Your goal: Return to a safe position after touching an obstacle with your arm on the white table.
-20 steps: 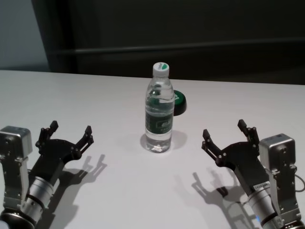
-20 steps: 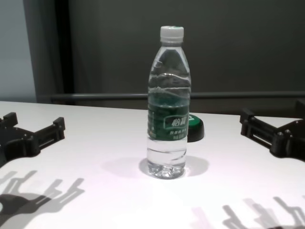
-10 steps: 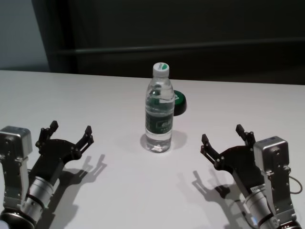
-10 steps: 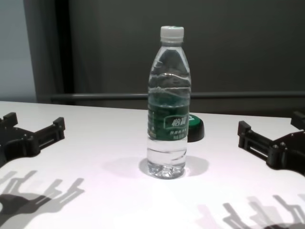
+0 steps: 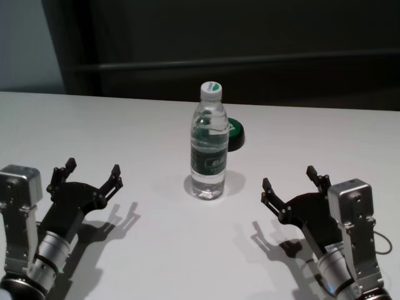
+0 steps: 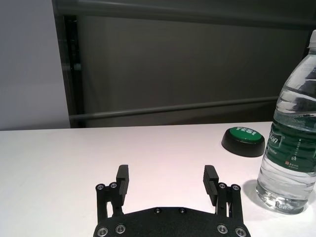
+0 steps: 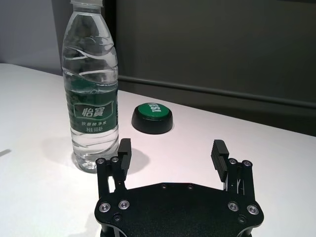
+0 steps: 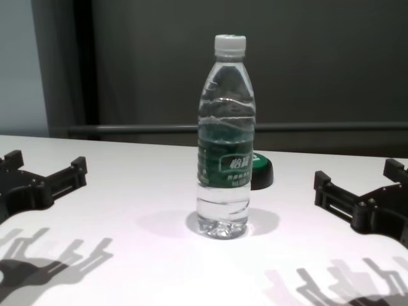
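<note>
The bottle (image 5: 209,149) stands upright on the table (image 5: 125,125), between and beyond both grippers, well apart from each. Left gripper (image 5: 87,175) and right gripper (image 5: 294,183) hover wide open, empty.

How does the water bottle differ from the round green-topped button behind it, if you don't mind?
The water bottle is tall, clear and upright with a white cap; the button is low, round and black with a green top. The bottle stands nearer the robot, partly hiding the button. Both rest on the white table, untouched by either gripper.
</note>
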